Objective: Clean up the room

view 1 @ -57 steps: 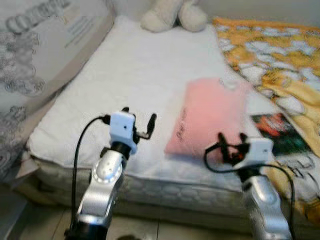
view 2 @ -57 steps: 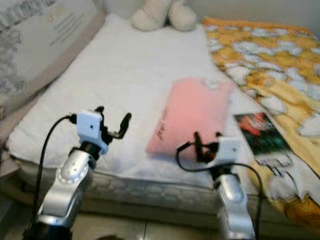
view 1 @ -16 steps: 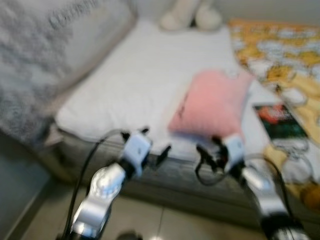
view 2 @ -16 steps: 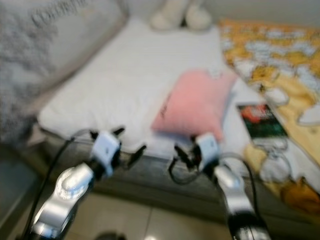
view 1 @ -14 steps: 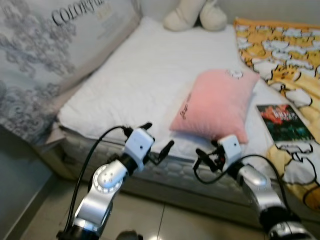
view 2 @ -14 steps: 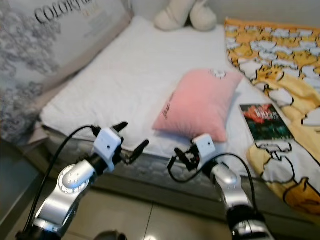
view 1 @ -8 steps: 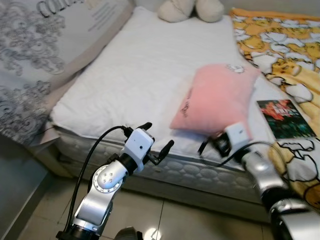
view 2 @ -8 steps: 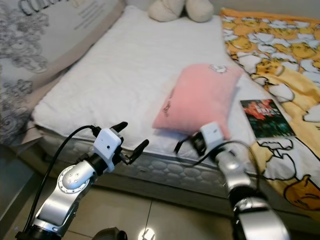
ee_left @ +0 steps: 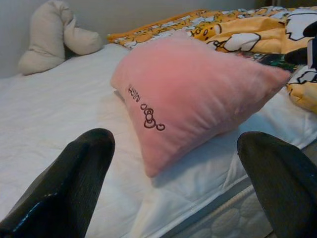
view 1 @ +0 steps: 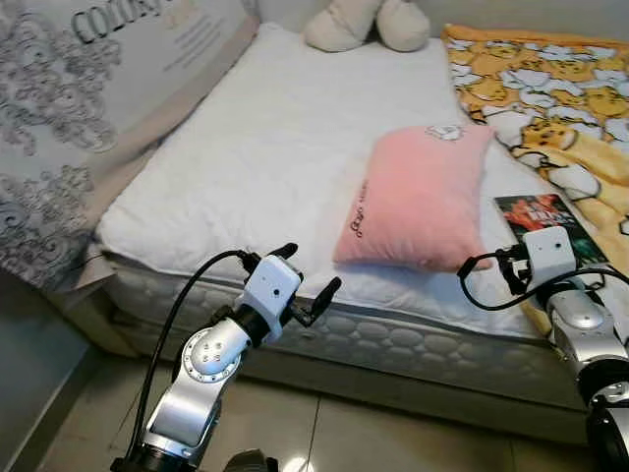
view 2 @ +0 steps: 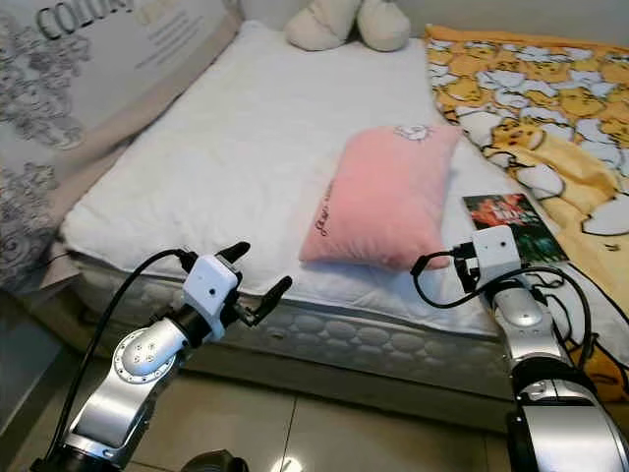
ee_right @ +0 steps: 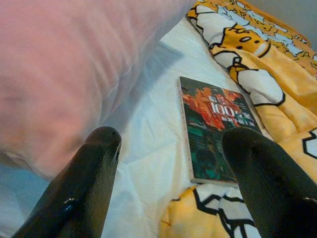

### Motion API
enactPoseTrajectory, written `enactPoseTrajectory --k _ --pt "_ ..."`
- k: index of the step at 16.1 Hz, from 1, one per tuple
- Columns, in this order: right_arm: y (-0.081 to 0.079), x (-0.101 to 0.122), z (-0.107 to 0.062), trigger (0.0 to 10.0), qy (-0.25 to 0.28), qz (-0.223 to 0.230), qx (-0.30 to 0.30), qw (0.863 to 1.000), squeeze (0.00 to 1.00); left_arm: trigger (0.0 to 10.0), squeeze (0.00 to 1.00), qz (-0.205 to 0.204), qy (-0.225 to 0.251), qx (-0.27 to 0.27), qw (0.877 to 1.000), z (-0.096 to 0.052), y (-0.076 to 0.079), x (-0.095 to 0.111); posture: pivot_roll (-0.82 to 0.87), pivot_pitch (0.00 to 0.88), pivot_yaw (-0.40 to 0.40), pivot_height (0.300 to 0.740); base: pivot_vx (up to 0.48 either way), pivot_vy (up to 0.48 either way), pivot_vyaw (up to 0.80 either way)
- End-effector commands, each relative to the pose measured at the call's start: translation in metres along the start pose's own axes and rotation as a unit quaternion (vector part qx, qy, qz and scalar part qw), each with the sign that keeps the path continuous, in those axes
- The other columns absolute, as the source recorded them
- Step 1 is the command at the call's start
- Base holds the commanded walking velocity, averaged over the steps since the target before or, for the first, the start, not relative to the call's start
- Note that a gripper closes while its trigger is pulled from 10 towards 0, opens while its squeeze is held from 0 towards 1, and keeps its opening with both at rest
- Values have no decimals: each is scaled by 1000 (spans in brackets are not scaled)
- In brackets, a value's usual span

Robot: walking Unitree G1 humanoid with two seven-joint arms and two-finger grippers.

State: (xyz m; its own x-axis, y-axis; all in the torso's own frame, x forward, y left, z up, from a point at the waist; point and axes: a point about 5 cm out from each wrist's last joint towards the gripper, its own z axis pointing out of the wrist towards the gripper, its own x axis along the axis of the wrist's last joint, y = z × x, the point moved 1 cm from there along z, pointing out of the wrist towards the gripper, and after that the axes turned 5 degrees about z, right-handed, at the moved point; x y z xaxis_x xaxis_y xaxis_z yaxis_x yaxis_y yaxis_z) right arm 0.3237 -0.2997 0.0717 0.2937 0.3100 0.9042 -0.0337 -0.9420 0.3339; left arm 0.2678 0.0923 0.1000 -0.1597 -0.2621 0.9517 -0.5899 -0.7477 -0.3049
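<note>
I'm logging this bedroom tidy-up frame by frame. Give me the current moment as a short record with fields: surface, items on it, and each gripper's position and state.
surface: bed with white mattress cover
pillow: pink pillow lying flat near the bed's front edge
book: dark-covered book flat on the cover, beside the pillow, its far side against the blanket
blanket: yellow cartoon blanket along the bed's right side
plush: cream plush toy at the bed's far end
left gripper: open, before the bed's front edge, aimed at the pillow
right gripper: open, low over the bed, aimed at the book
</note>
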Motion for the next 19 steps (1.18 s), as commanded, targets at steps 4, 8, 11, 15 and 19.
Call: enactPoseTrajectory --k 4,8,11,15,19 --pt "-5 5 -4 10000 57 44 -16 997 0 10000 0 9 8 23 1000 2 -7 5 82 0 25 740 0 0 0" --pt "-35 51 -36 10000 236 171 -67 954 0 10000 0 -122 17 207 971 6 -54 21 74 0 18 740 0 0 0" --pt "-70 43 -60 10000 234 196 -49 951 0 10000 0 -129 35 196 972 8 -46 30 63 0 20 740 0 0 0" --pt "-98 31 -63 10000 194 201 -6 960 0 10000 0 -90 27 186 978 17 -45 32 32 0 38 740 243 -263 0" --pt "-93 38 -66 10000 193 213 -1 958 0 10000 0 -76 20 175 982 15 -44 28 32 0 37 740 332 -343 0"
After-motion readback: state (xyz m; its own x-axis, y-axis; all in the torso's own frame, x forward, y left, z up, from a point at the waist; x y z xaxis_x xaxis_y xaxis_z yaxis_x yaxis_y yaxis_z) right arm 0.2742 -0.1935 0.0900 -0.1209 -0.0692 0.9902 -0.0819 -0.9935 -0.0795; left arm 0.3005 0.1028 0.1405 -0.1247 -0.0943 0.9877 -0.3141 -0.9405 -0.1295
